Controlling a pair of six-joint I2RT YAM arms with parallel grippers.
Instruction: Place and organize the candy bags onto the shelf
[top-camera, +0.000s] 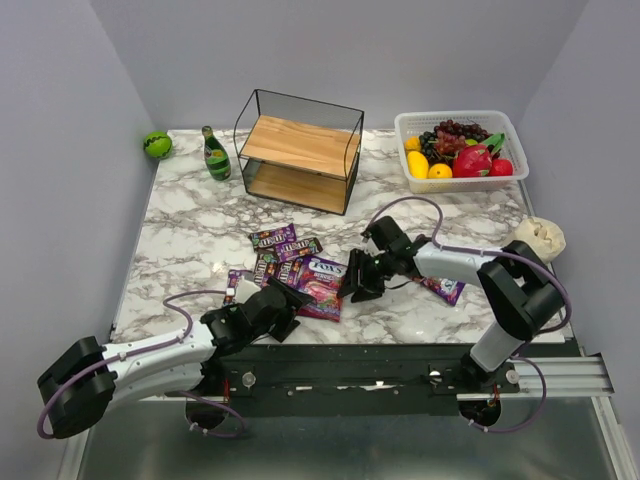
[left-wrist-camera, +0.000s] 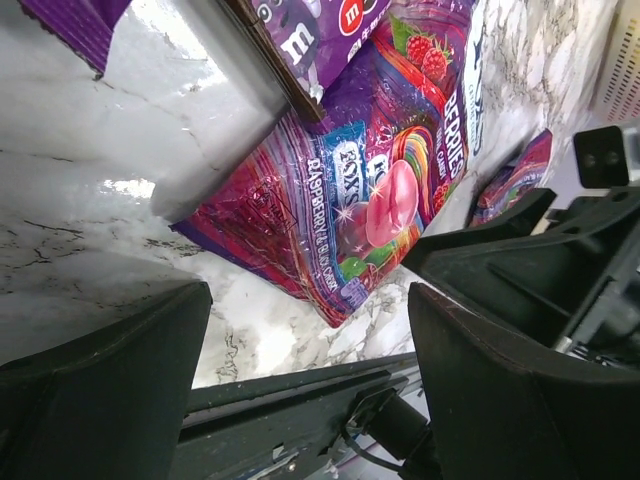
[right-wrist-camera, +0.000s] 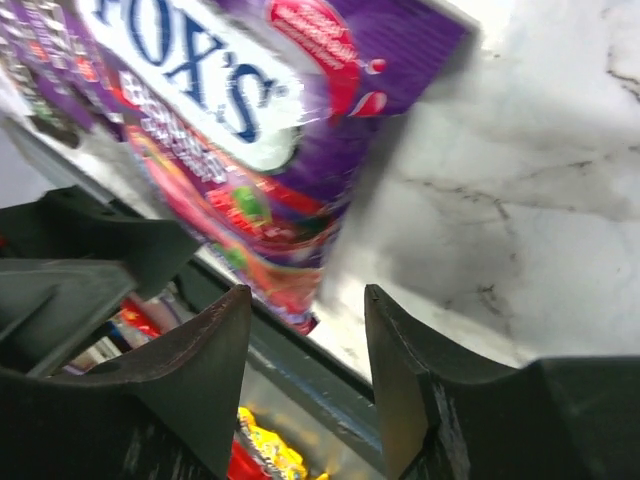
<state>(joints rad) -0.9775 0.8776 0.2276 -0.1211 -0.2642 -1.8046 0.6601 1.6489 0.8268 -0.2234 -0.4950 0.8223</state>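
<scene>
The shelf (top-camera: 298, 150), a black wire frame with two wooden boards, stands at the back centre with both tiers bare. Several M&M's packets (top-camera: 285, 246) lie mid-table beside a pink-purple FOX'S bag (top-camera: 322, 280). A second FOX'S bag (top-camera: 443, 288) lies partly under the right arm. My left gripper (top-camera: 288, 300) sits low at the bag's near-left edge, open, with only the table edge between its fingers (left-wrist-camera: 100, 380); the bag (left-wrist-camera: 380, 180) lies just ahead. My right gripper (top-camera: 353, 288) is at the bag's right edge, open with nothing between its fingers (right-wrist-camera: 200, 370), the bag (right-wrist-camera: 230, 130) just beyond them, blurred.
A green bottle (top-camera: 215, 153) and a green ball (top-camera: 156, 144) stand left of the shelf. A white basket (top-camera: 460, 176) of fruit is at the back right, a beige lump (top-camera: 540, 237) at the right edge. The table's near edge (left-wrist-camera: 300, 385) lies right below both grippers.
</scene>
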